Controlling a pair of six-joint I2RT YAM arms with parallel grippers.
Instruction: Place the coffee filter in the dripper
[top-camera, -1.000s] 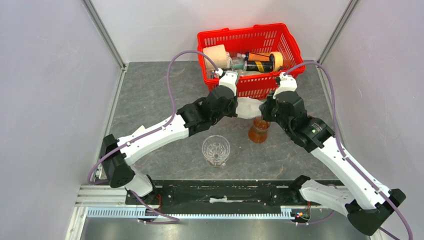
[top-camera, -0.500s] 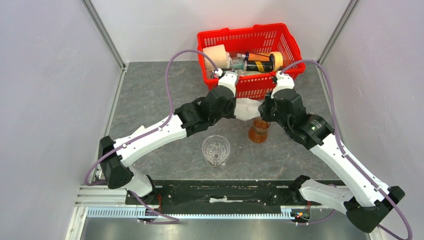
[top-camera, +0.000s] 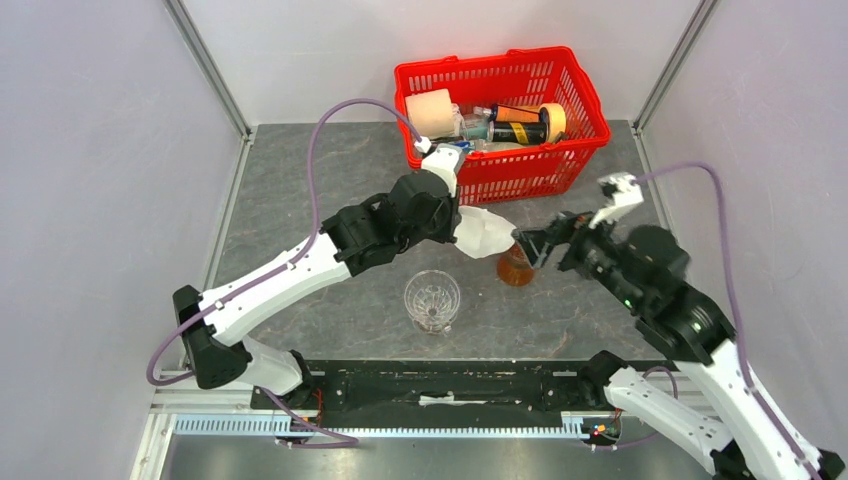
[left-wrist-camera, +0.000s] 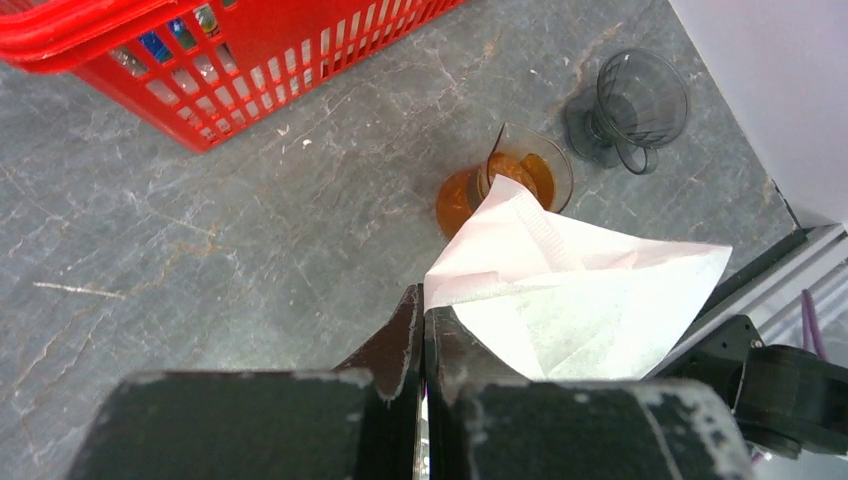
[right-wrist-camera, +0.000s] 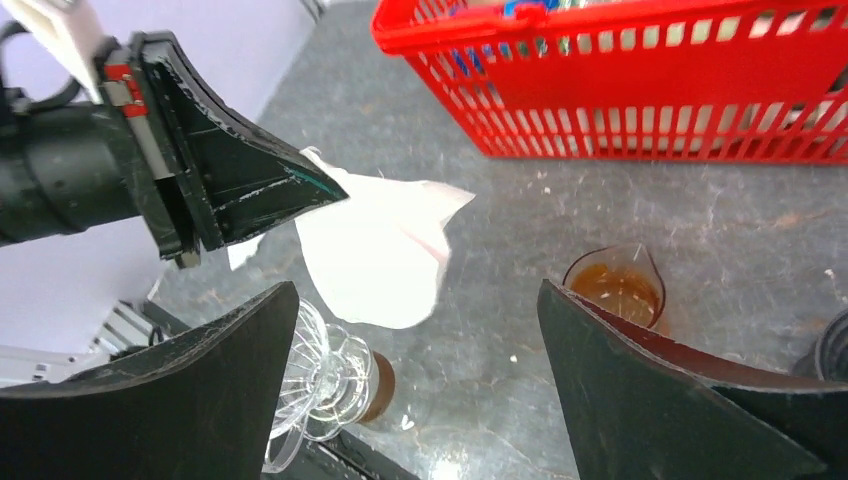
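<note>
The white paper coffee filter (top-camera: 483, 232) hangs in the air, pinched at one corner by my left gripper (top-camera: 457, 222), which is shut on it. In the left wrist view the coffee filter (left-wrist-camera: 580, 290) fans out to the right from the closed left gripper (left-wrist-camera: 425, 300). The clear ribbed glass dripper (top-camera: 432, 298) stands on the table below and nearer than the filter, with nothing in it. My right gripper (top-camera: 541, 236) is open, to the right of the filter and apart from it. Through the right gripper (right-wrist-camera: 415, 300) I see the coffee filter (right-wrist-camera: 375, 255) and the dripper (right-wrist-camera: 320, 370).
A tumbler of brown liquid (top-camera: 516, 265) stands just below the right gripper, right of the dripper. A red basket (top-camera: 590, 100) with bottles and a roll sits at the back. A dark smoky cup (left-wrist-camera: 640, 100) stands beyond the tumbler (left-wrist-camera: 505, 185).
My right gripper has opened, let go of the filter and drawn back to the right. The left gripper keeps hold of the filter and has shifted slightly left.
</note>
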